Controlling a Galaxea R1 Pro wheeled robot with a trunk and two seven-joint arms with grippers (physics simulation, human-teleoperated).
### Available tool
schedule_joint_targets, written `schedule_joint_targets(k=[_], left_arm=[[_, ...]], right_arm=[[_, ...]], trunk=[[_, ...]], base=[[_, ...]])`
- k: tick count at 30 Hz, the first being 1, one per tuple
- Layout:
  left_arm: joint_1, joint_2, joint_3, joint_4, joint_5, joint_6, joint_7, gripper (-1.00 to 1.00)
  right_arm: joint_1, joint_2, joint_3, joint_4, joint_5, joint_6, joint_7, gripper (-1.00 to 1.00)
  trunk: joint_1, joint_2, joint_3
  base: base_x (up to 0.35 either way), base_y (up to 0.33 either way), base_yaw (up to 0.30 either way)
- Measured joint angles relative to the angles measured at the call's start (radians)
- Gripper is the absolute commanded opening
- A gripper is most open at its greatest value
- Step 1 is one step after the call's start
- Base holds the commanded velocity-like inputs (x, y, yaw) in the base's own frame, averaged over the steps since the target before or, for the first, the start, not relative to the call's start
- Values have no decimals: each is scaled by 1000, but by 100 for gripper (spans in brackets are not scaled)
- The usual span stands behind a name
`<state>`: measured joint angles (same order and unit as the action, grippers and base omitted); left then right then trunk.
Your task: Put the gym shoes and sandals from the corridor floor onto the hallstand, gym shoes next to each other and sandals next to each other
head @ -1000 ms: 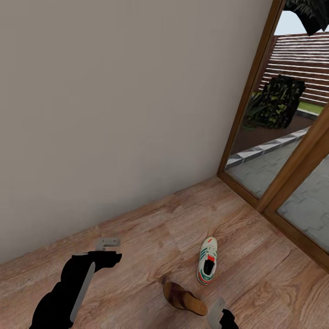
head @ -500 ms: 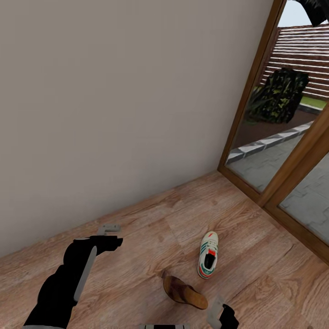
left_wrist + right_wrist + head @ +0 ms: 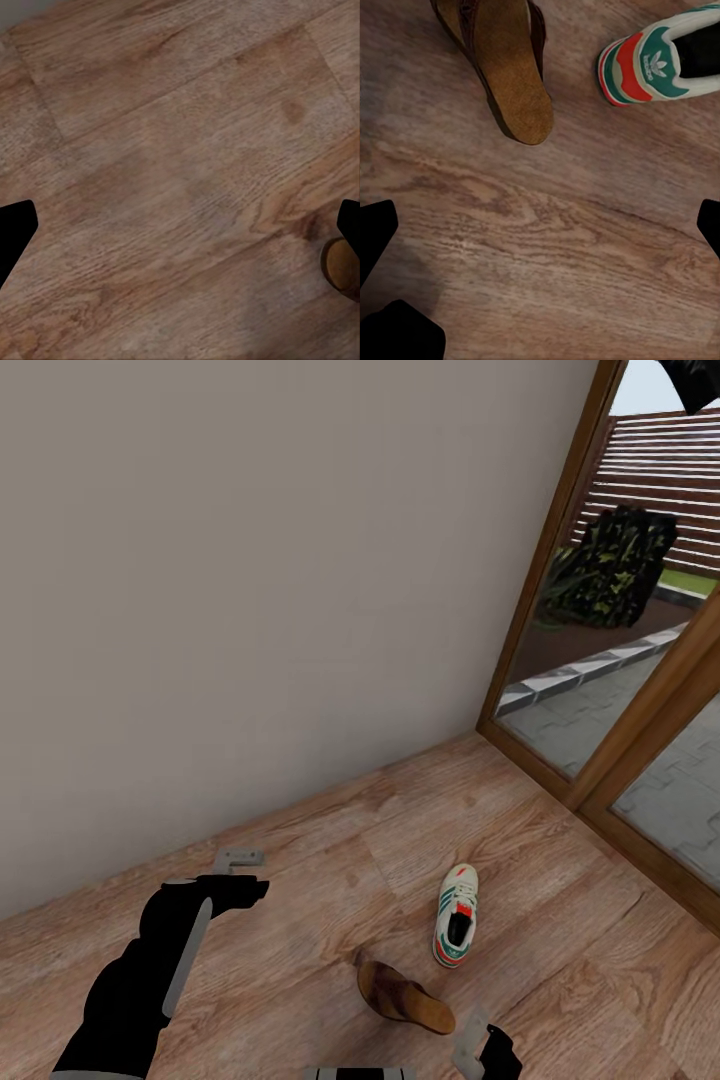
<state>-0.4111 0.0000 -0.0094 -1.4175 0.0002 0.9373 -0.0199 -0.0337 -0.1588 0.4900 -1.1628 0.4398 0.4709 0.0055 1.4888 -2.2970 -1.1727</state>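
Observation:
One white gym shoe (image 3: 456, 916) with green stripes lies on the corridor floor (image 3: 330, 860), toe toward the wall. A brown sandal (image 3: 405, 995) lies just beside it, nearer to me. My right gripper (image 3: 470, 1042) hovers open close behind the sandal. In the right wrist view the sandal's tan heel (image 3: 506, 60) and the gym shoe's heel (image 3: 667, 56) lie ahead of the open right gripper (image 3: 540, 232). My left gripper (image 3: 228, 868) hangs open over bare floor, well left of the shoes. The left wrist view has the sandal's edge (image 3: 341, 266) beside one fingertip. The hallstand is out of view.
A plain grey wall (image 3: 250, 610) runs across ahead. Wood-framed glass doors (image 3: 600, 690) close off the right side, with grey paving and shrubs outside. Bare planks stretch between the left gripper and the shoes.
The head view has shifted a little. The left gripper has edged slightly toward the wall. The gym shoe and sandal lie where they were.

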Motion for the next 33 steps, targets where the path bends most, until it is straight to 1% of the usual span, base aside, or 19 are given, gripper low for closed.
schedule_joint_targets(k=[3,6,8,9,11,12,13,17,18,20,26,28,32,33], left_arm=[[0,0,0,0,1,0,0,100],[0,0,0,0,1,0,0,100],[0,0,0,0,1,0,0,100],[0,0,0,0,1,0,0,100],[0,0,-1,0,1,0,0,100],[0,0,-1,0,1,0,0,100],[0,0,-1,0,1,0,0,100],[1,0,-1,0,1,0,0,100],[1,0,-1,0,1,0,0,100],[1,0,-1,0,1,0,0,100],[2,0,-1,0,1,0,0,100],[2,0,-1,0,1,0,0,100],[2,0,-2,0,1,0,0,100],[2,0,-2,0,1,0,0,100]], right_arm=[[0,-1,-1,0,0,-1,2,100],[-1,-1,-3,0,-1,-1,22,100],[-3,-1,-4,0,-1,-1,61,100],[-6,-1,-4,0,-1,-1,97,100],[-36,-1,-6,0,-1,-1,187,100],[-48,-1,-6,1,-2,-1,212,100],[-74,-1,-8,1,-2,-1,254,100],[-154,-1,-12,9,-5,-2,348,100],[-165,-1,-12,12,-5,-2,359,100],[-211,-2,-14,43,-7,-2,387,100],[-302,-2,-20,147,-11,-2,405,100],[-311,-2,-20,160,-12,-1,416,100],[-323,-2,-20,180,-13,-10,514,100],[-324,-2,-21,181,-13,-16,524,100]], trunk=[[0,0,0],[0,0,0],[0,0,0],[0,0,0],[0,0,0],[0,0,0],[0,0,0],[0,0,0],[0,0,0],[0,0,0],[0,0,0],[0,0,0],[0,0,0],[0,0,0]], base=[[0,0,0],[0,0,0],[0,0,0],[0,0,0],[0,0,0],[0,0,0],[0,0,0],[0,0,0],[0,0,0],[0,0,0],[0,0,0],[0,0,0],[0,0,0],[0,0,0]])
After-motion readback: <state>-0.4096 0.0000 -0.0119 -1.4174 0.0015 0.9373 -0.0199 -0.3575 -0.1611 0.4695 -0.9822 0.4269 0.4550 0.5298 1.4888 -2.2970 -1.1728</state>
